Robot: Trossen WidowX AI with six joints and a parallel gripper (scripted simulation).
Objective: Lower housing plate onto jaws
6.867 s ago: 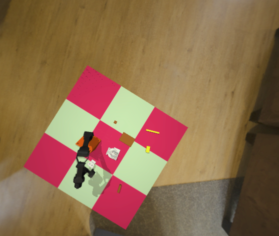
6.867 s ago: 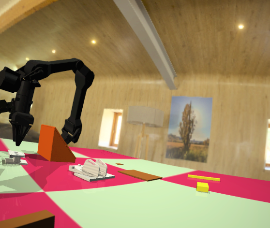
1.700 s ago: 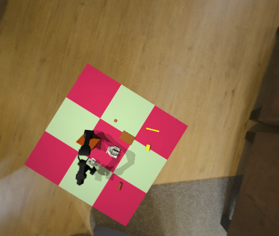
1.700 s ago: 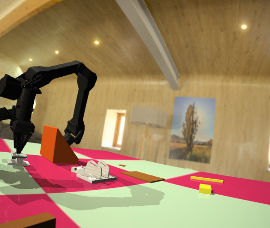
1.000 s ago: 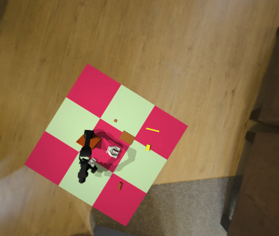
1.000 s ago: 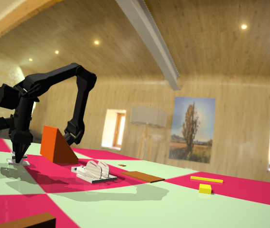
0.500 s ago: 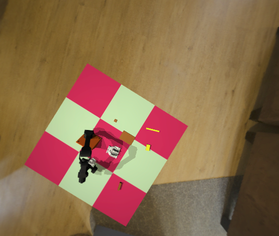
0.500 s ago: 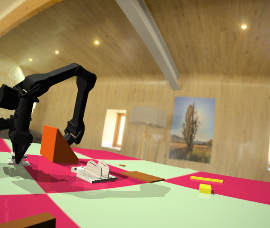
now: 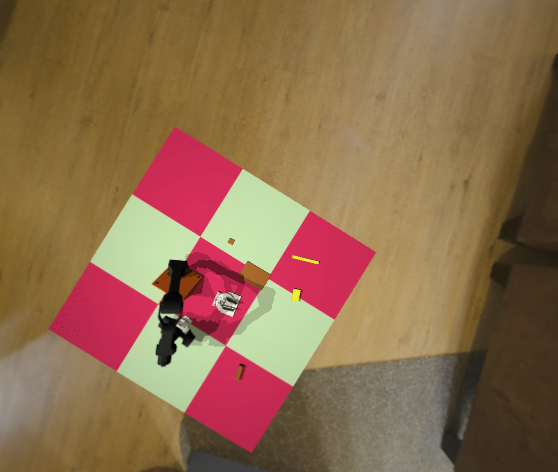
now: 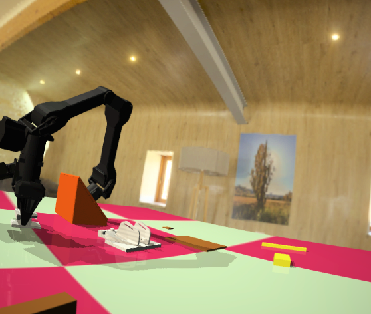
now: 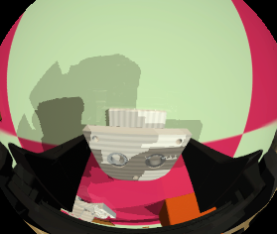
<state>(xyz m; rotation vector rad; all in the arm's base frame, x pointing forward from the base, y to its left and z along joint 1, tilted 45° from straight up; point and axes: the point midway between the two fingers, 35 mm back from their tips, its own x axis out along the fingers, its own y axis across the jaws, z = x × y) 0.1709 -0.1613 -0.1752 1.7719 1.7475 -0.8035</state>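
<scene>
The whitish housing plate (image 9: 184, 323) (image 10: 16, 221) (image 11: 136, 147) has two round openings, small corner holes and a ribbed block at its far edge. It is low over the mat, left of the orange wedge in the exterior view. My gripper (image 10: 26, 221) (image 11: 137, 138) points down with its black fingers on either side of the plate, apart and close to its ends. Contact is not clear. The white gripper base (image 9: 218, 295) (image 10: 122, 247) (image 11: 103, 212) stands apart from the plate, with two upright curved jaws (image 10: 128, 233) on it. Their pins are too small to tell.
An orange wedge (image 9: 190, 285) (image 10: 66, 199) (image 11: 181, 208) stands beside the arm. A flat brown board (image 9: 255, 274) (image 10: 201, 243) lies beyond the base. A yellow bar (image 9: 305, 259) (image 10: 283, 247), yellow block (image 9: 296, 294) (image 10: 281, 259), brown bar (image 9: 240, 371) and small brown piece (image 9: 231, 241) lie farther out.
</scene>
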